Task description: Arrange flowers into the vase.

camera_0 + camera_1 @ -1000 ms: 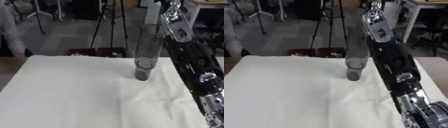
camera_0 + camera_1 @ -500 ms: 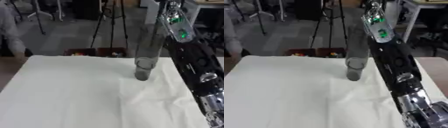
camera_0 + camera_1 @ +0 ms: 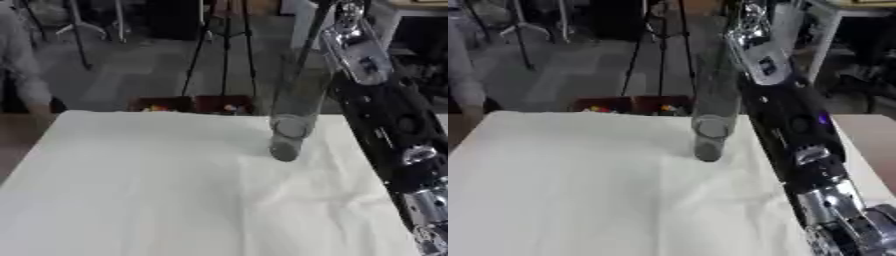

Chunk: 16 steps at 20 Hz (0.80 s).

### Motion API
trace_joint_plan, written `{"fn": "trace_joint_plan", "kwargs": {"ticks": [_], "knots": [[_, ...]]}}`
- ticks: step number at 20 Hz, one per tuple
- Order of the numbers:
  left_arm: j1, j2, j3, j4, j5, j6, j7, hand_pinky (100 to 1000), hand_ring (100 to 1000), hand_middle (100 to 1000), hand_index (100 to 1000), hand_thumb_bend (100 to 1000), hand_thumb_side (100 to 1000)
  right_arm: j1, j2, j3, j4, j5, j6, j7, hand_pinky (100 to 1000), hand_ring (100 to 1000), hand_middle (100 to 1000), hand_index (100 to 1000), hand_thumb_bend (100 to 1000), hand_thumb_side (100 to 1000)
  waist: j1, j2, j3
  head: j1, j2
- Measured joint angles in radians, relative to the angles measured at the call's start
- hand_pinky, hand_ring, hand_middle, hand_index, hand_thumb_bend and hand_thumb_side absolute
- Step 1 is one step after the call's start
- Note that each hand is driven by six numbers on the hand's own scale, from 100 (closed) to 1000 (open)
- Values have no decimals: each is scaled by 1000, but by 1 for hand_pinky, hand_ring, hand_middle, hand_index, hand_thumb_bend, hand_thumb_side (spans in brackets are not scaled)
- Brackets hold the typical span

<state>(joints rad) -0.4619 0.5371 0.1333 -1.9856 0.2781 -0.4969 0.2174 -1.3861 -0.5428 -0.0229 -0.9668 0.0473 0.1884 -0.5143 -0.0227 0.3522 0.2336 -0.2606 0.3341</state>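
Tall clear glass vase (image 3: 289, 120) upright on white cloth (image 3: 157, 185)

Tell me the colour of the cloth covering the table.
The tablecloth is plain white, slightly creased; the left eye view shows it best.

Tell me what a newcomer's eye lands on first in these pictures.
A tall clear glass cylinder vase stands upright on the far right part of the white cloth-covered table, with no flowers visible in it. Just right of it, the robot's black and silver right arm stretches up across the picture's right side. A dark red box sits beyond the table's far edge.
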Motion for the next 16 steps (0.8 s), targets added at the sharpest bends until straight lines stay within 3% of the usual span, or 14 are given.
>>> {"fn": "trace_joint_plan", "kwargs": {"ticks": [4,6,11,12,16], "knots": [[0,0,0,0,2,0,0,791,934,944,970,100,1000,6,-4,21,18,56,24,48,559,596,497,338,215,410,-4,0,-2,4,0],[0,0,0,0,2,0,0,791,933,944,970,100,1000,9,-10,24,24,86,31,77,634,646,557,331,226,428,-4,0,-4,4,0],[0,0,0,0,2,-2,2,791,933,944,970,100,1000,15,-16,22,31,138,43,140,634,646,557,331,226,428,-4,0,-5,5,0],[0,0,0,0,2,-2,2,791,933,943,970,100,1000,15,-17,20,31,145,44,147,728,732,675,305,220,426,-4,0,-5,5,0],[0,0,0,0,2,0,4,791,933,943,969,100,1000,15,-17,27,36,165,53,182,726,735,676,307,219,424,-4,0,-10,7,0]]}}
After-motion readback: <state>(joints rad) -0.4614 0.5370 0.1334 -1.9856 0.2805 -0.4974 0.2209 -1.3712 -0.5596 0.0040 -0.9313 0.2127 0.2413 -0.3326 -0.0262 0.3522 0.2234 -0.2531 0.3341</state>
